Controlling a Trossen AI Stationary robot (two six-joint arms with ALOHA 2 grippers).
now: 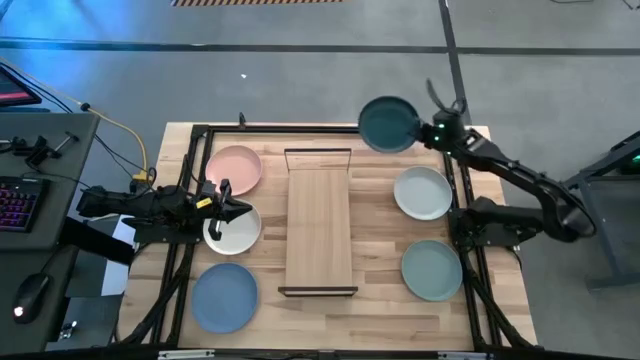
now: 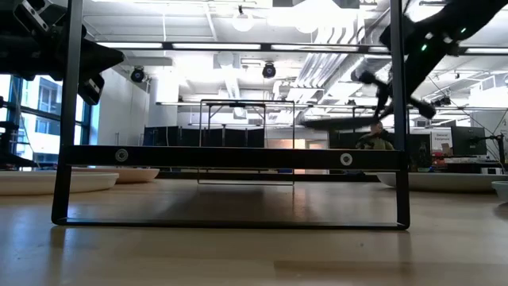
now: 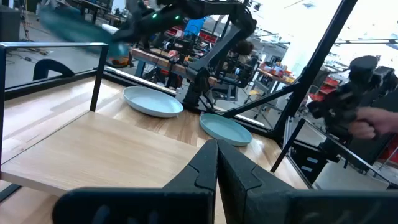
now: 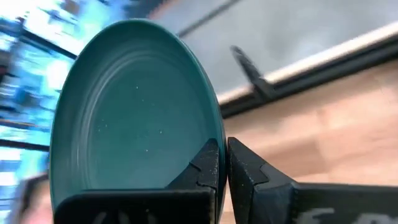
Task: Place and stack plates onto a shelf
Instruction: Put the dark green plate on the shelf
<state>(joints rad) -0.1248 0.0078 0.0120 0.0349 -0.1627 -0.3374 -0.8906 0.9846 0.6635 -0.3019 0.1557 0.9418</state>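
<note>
My right gripper is shut on the dark teal plate, up over the table's far right corner. My left gripper is shut and empty above the far edge of a whitish plate, left of the shelf. The pink plate and blue plate also lie flat on the table left of the shelf. Right of it lie a second whitish plate and the sage green plate. Nothing lies on the shelf plank. My right gripper pinches the dark teal plate's rim between its two fingers, one on each face. The fingers come from the table's right side. The plate is lifted clear of the table and sticks out beyond the fingers toward the left.
Black frame bars run along the table's left and right sides beside the plates. The shelf's black wire ends stand up at its near and far short ends. A desk with a keyboard is left of the table.
</note>
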